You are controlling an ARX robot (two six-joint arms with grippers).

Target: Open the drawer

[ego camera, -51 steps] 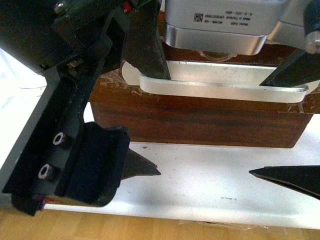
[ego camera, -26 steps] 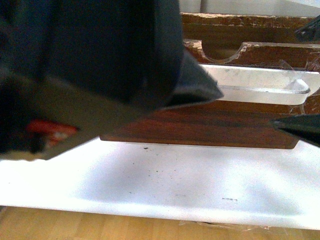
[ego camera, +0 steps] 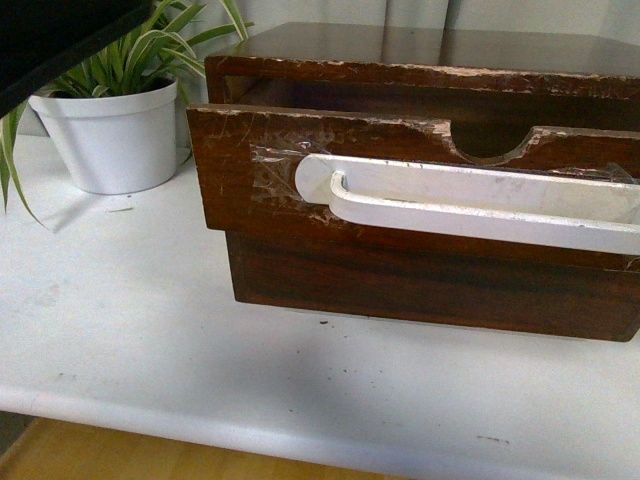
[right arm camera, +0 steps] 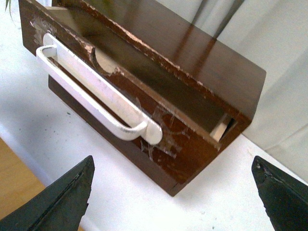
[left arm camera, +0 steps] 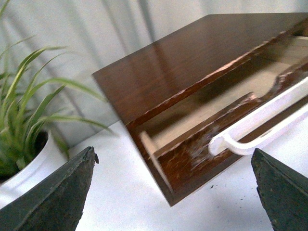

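The drawer [ego camera: 250,165] is a dark brown wooden front with chipped edges, a half-round notch and a long white handle [ego camera: 480,205] taped on. It stands pulled out a little from the brown cabinet [ego camera: 400,45], above a plain handle-less front [ego camera: 400,285]. It also shows in the left wrist view [left arm camera: 192,159] and the right wrist view [right arm camera: 159,130], with a gap behind its front. My left gripper [left arm camera: 173,192] is open and empty, off the drawer's left corner. My right gripper [right arm camera: 173,192] is open and empty, off its right corner. Neither touches the drawer.
A white pot [ego camera: 115,135] with a green plant stands left of the cabinet on the white table [ego camera: 150,340]. It also shows in the left wrist view [left arm camera: 29,168]. A dark part of an arm [ego camera: 50,40] fills the front view's top left corner. Wooden floor lies below the table edge.
Both arms have drawn back, away from the handle. The drawer now stands pulled out a little from the cabinet.
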